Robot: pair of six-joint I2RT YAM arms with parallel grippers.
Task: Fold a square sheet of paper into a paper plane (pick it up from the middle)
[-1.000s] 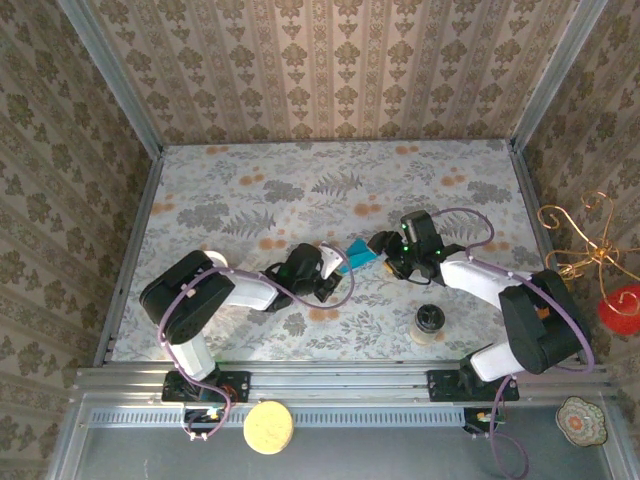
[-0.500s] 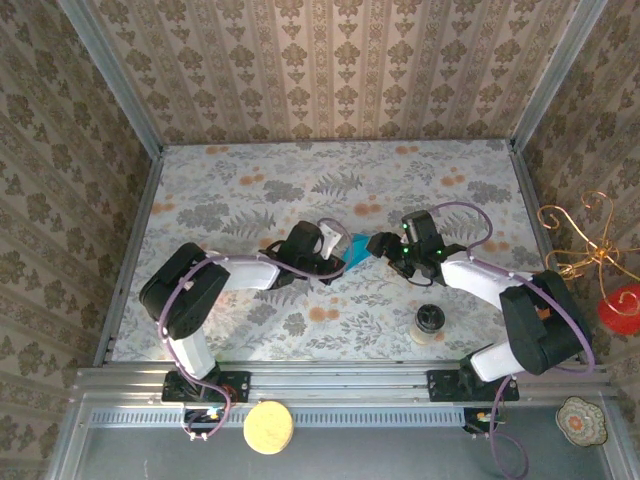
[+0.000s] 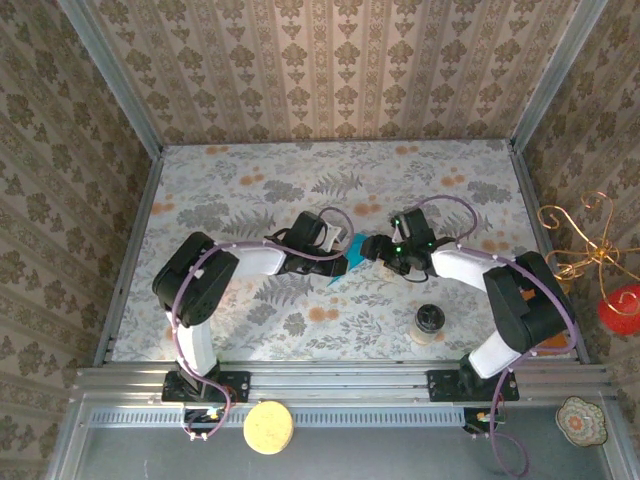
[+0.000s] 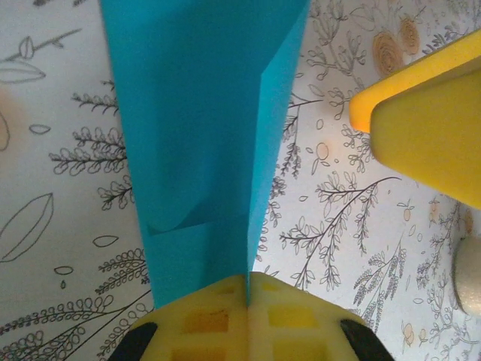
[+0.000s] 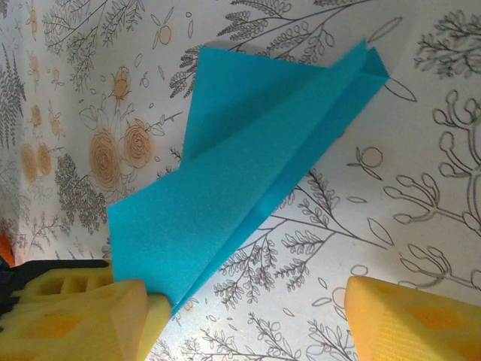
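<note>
Now at mid-table the left gripper (image 4: 246,284) is pinched tight on one end of the paper plane (image 4: 195,113), a teal dart with layered folds. Within the last second it has reached a little farther out, while the right gripper (image 5: 248,297) has stayed close by on the right, its jaws spread wide and one finger near the paper's edge. Folding looks nearly done, so a handover or final crease seems likely; a small jar (image 3: 429,322) stands nearer right on the floral table (image 3: 230,190), with patterned wallpaper (image 3: 330,70) beyond.
</note>
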